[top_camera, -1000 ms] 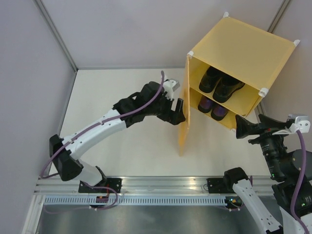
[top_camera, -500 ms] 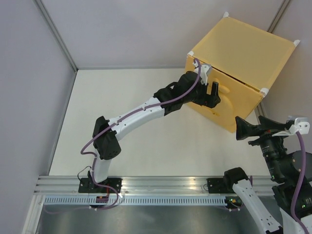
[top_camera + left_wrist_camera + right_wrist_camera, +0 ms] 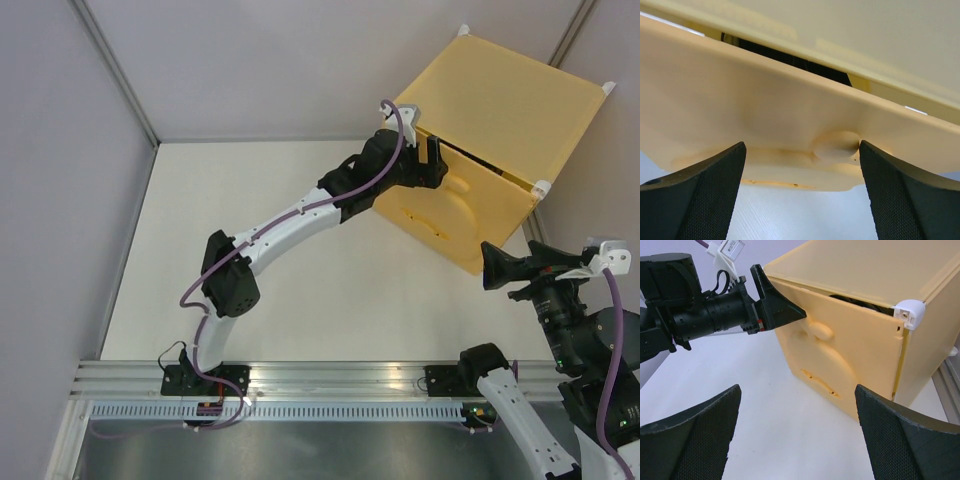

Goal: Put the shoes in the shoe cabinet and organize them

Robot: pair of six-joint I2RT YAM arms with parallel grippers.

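Observation:
The yellow shoe cabinet [image 3: 505,95] stands at the far right of the table. Its door [image 3: 452,212], embossed with an apple shape, is almost shut, with a narrow gap along its top edge. The shoes are hidden behind the door; only a dark strip [image 3: 790,56] shows through the gap. My left gripper [image 3: 432,160] is open and empty, its fingers against the upper left of the door. In the left wrist view the door [image 3: 740,100] fills the space between the fingers [image 3: 715,190]. My right gripper [image 3: 497,265] is open and empty, just off the cabinet's near corner, facing the door [image 3: 840,355].
The white table [image 3: 280,310] runs between grey partition walls [image 3: 60,150] at the left and back. An aluminium rail [image 3: 330,385] with both arm bases lines the near edge. The left arm [image 3: 290,220] stretches diagonally across the middle of the table.
The cabinet door has swung from wide open to almost shut, hiding the shoes. My left arm followed it and now rests at the door's upper left. The right arm has not moved.

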